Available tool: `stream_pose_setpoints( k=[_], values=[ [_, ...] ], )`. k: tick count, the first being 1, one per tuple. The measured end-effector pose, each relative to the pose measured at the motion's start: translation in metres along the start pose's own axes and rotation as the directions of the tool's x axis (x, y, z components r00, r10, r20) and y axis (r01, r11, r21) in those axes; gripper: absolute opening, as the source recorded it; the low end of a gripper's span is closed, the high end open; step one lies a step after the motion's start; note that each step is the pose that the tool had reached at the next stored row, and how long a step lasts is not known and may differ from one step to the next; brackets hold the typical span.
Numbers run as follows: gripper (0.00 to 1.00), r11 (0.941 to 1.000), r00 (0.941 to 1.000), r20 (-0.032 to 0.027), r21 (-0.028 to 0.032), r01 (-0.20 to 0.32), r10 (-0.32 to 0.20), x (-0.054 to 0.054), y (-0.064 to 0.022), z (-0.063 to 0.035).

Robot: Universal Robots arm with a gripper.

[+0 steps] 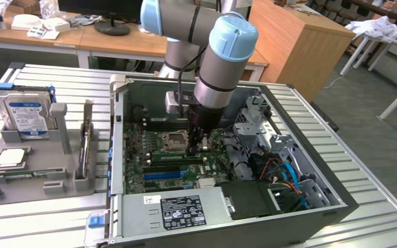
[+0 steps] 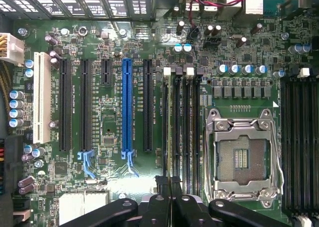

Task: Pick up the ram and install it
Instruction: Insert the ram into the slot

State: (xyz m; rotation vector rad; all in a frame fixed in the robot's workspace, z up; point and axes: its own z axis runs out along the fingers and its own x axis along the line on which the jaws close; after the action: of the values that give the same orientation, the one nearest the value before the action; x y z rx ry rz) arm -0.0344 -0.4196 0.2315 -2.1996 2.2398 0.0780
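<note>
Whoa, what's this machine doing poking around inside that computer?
A robot arm reaches down into an open computer case; its job is fitting a memory stick. Its jaws are shut and sit low over the motherboard, lined up with the memory slots beside the empty processor socket. Whether a stick is pinched between them is too hard to tell. Outside the case, a hard drive stands in a grey tray.
</note>
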Motion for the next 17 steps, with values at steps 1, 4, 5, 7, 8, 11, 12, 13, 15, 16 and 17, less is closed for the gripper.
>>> stream_pose_setpoints(
  k=[1, 4, 5, 7, 8, 11, 12, 13, 15, 16, 17],
  values=[
    [0.12, 1.0, 1.0, 0.0, 0.0001, 0.001, -0.001, 0.0, 0.0, 0.0],
    [0.12, 1.0, 1.0, -0.0001, -0.0001, 0.004, -0.004, 0.0, 0.0, 0.0],
    [0.12, 1.0, 1.0, -0.0002, -0.0001, 0.005, -0.005, 0.0, 0.0, 0.0],
    [0.12, 1.0, 1.0, -0.0002, -0.0002, 0.007, -0.007, 0.0, -0.0001, 0.0],
    [0.12, 1.0, 1.0, -0.0003, -0.0003, 0.008, -0.008, 0.0, 0.0, 0.0],
    [0.12, 1.0, 1.0, -0.0003, -0.0003, 0.009, -0.009, 0.0, 0.0006, 0.0],
    [0.12, 1.0, 1.0, -0.0003, -0.0002, 0.008, -0.008, 0.0, 0.0006, 0.0001],
    [0.12, 1.0, 1.0, -0.0003, -0.0002, 0.009, -0.009, 0.0, 0.0007, 0.0001],
    [0.12, 1.0, 1.0, -0.0002, -0.0001, 0.009, -0.009, 0.0001, 0.0007, 0.0006],
    [0.12, 1.0, 1.0, -0.0002, 0.0002, 0.009, -0.009, 0.0, 0.0007, 0.0009],
    [0.12, 1.0, 1.0, -0.0002, 0.0004, 0.009, -0.009, 0.0, 0.0007, 0.0011]
  ],
)
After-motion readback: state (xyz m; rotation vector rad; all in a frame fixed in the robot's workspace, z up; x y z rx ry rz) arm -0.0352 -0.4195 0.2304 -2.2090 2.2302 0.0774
